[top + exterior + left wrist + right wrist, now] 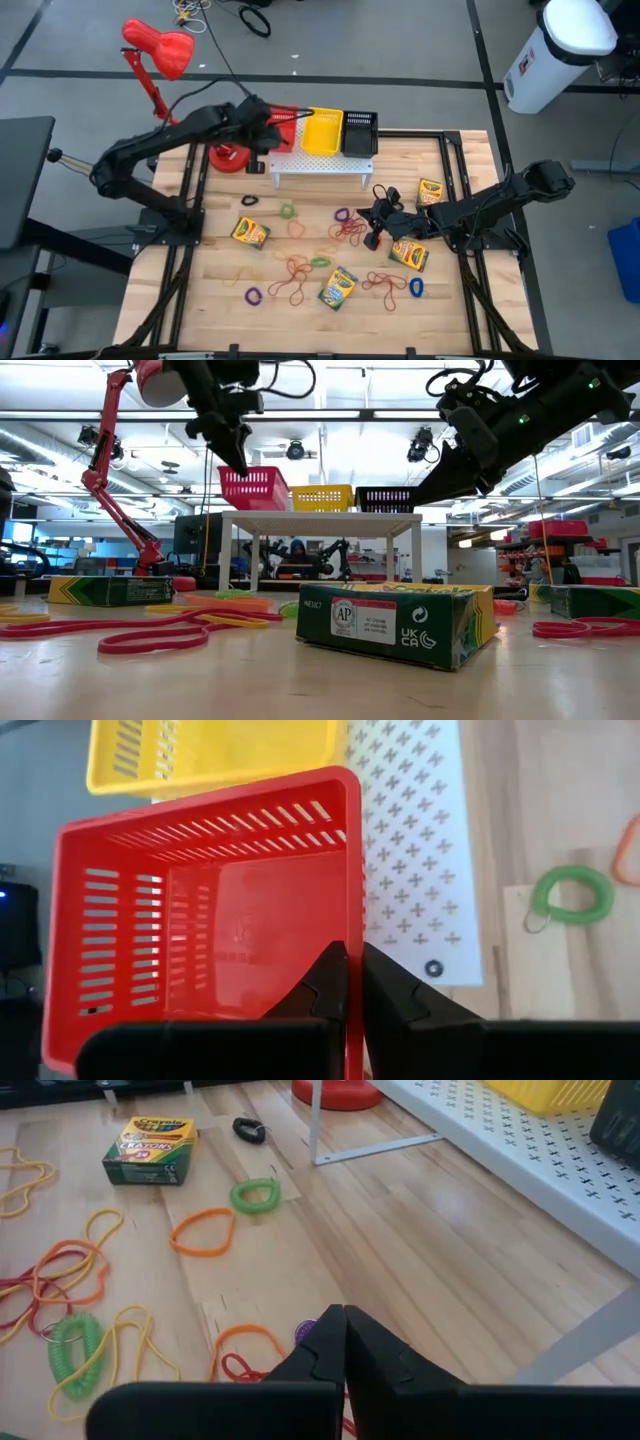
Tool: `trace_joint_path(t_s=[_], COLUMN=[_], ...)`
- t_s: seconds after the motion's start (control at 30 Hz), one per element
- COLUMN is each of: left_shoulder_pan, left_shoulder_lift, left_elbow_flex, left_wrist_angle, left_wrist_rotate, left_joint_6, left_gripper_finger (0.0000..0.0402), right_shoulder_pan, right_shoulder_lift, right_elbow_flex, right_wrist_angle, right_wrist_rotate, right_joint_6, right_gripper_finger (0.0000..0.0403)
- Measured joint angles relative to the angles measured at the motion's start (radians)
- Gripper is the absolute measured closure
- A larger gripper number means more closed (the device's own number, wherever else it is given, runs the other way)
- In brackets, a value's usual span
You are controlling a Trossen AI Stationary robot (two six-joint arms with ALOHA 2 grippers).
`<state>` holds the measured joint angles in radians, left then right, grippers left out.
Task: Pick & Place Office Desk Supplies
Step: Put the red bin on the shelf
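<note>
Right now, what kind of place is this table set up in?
Probably a robotics lab or workshop. The low view shows an open ceiling with track lights and shelving behind, and the wooden table carries two arms over scattered crayon boxes.

Red basket [200,910], yellow basket [322,131], black basket [360,133] on a white cross-perforated rack [410,850]. Crayon boxes [150,1150] yellow-green. Bands [203,1233] orange, red, green, perhaps purple. Counter [300,300] pale wood.
</note>
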<state>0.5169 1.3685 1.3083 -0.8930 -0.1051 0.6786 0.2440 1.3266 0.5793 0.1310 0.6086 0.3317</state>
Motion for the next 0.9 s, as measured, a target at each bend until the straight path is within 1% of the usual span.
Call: trace_joint_path(t_s=[0.17,0.27,0.33,0.47,0.67,0.9], left_shoulder_pan=[0.008,0.004,-0.007,-0.029,-0.064,-0.095], left_shoulder_lift=[0.037,0.045,0.052,0.052,0.052,0.050], left_elbow_flex=[0.000,0.000,0.000,0.000,0.000,0.000], left_wrist_angle=[0.040,0.049,0.050,0.050,0.050,0.042], left_wrist_rotate=[-0.006,0.015,0.033,0.031,0.028,0.028], left_joint_6=[0.012,0.009,-0.005,-0.012,-0.021,-0.048], left_gripper_finger=[0.0384,0.0384,0.0384,0.0384,0.0384,0.0383], right_shoulder_pan=[0.000,0.000,0.000,0.000,0.000,0.000], right_shoulder_lift=[0.000,0.000,0.000,0.000,0.000,0.000], right_elbow_flex=[0.000,0.000,0.000,0.000,0.000,0.000], right_wrist_angle=[0.000,0.000,0.000,0.000,0.000,0.000], right_wrist_rotate=[0.000,0.000,0.000,0.000,0.000,0.000], right_joint_6=[0.000,0.000,-0.001,-0.001,-0.001,-0.001], right_gripper_finger=[0.0394,0.0391,0.0394,0.0399,0.0391,0.0398])
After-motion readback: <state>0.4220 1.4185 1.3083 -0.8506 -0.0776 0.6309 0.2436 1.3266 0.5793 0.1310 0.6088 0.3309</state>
